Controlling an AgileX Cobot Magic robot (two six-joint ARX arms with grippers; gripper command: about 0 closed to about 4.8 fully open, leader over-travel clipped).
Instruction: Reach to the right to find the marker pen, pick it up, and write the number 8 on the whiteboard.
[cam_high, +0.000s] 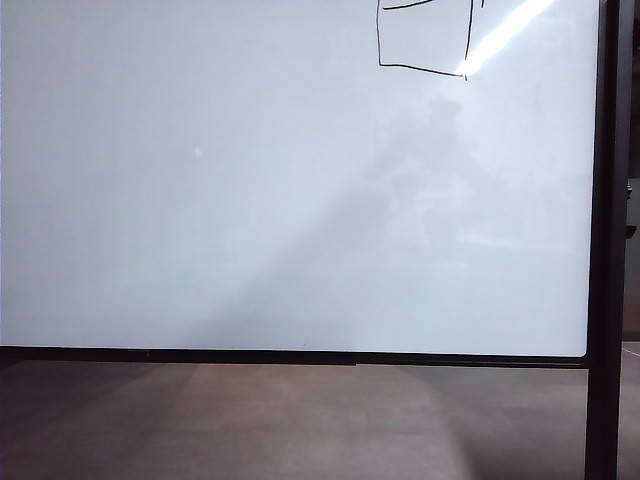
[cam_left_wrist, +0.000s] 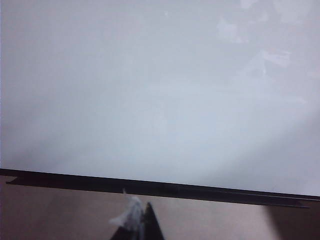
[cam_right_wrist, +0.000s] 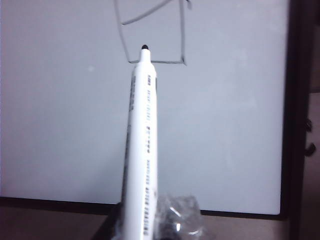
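Right wrist view: I see the marker pen, a white barrel with printed black lettering, with its long axis running away from the camera toward the whiteboard; its uncapped black tip points at the board, just above the lower edge of the number 8. The right gripper pinches the rear end of the marker pen, its fingers partly wrapped in clear film. Exterior view: I find only the lower box of the number 8, near the upper right corner of the whiteboard; neither arm appears here. Left wrist view: the left gripper sits below the whiteboard's black bottom frame; whether its jaws are spread or together I cannot tell.
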